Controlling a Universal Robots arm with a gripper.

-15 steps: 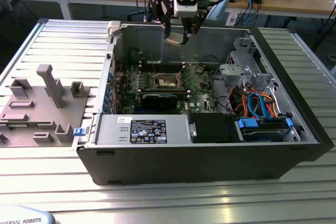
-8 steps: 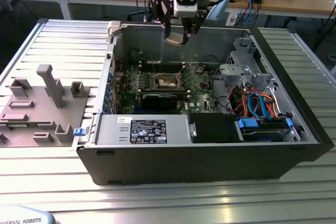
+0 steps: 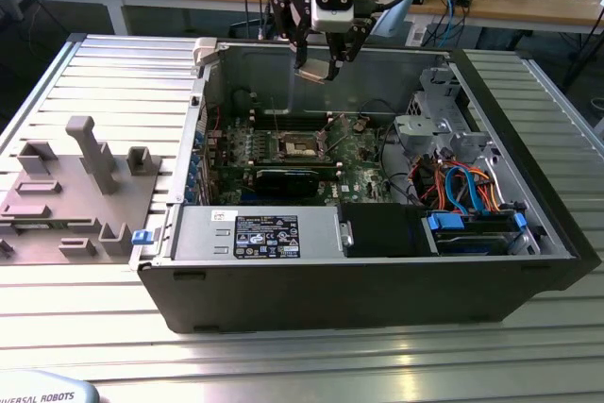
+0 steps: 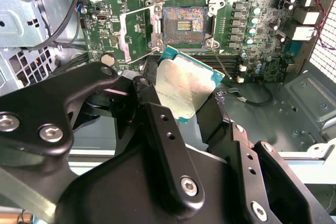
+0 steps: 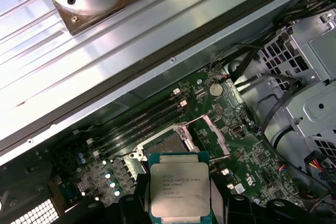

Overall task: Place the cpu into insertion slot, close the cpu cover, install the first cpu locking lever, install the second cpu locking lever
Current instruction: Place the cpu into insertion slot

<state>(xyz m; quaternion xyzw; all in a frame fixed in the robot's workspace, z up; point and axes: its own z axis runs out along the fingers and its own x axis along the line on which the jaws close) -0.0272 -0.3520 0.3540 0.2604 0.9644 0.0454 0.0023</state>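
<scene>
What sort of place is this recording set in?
Likely a robotics lab or workshop: an open computer case on a ribbed metal table, cluttered workbenches behind, and the claw holding the cpu above the motherboard.

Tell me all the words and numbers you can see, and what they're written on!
The cpu in the gripper: rows of tiny print on its metal top, too small to read surely.
Label on the silver box: print too small to read.
Grey casing at the exterior view's lower left: a maker's name, left unquoted.
</scene>
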